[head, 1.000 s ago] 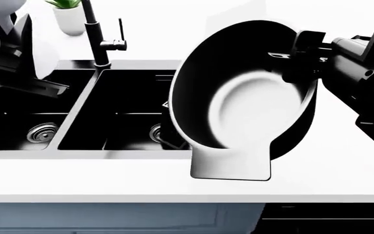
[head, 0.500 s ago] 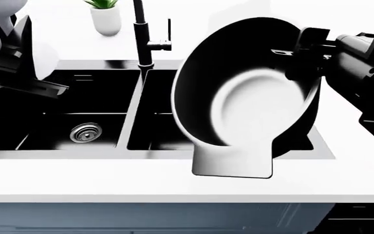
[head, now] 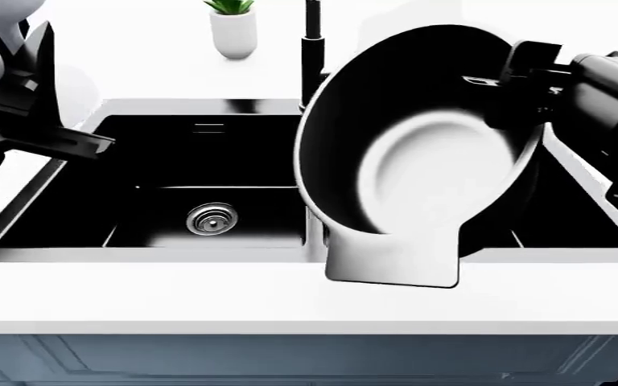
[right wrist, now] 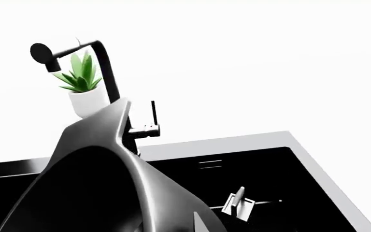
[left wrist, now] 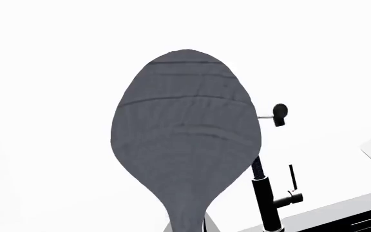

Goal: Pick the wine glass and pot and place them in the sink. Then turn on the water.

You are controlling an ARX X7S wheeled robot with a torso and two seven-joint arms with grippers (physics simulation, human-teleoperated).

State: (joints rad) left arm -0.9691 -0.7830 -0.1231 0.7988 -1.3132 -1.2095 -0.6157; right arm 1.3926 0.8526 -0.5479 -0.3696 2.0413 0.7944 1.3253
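Above the white counter [head: 180, 297], the right gripper [head: 502, 88] pinches the tilted pot [head: 417, 161] by its rim over the sink [head: 180, 108]; lowering it comes next. The left gripper [head: 46, 104] apparently holds the wine glass [left wrist: 185, 140], fingers unseen. Faucet [head: 311, 48] behind.

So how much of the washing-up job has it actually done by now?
Neither the pot nor the glass is in the sink yet: the one basin in full view holds only its drain. In hand: the right pincer grips the pot by its rim, tilted above the sink. The left arm's camera shows the wine glass close up, apparently held. Left to do: set both down inside, then work the tap.
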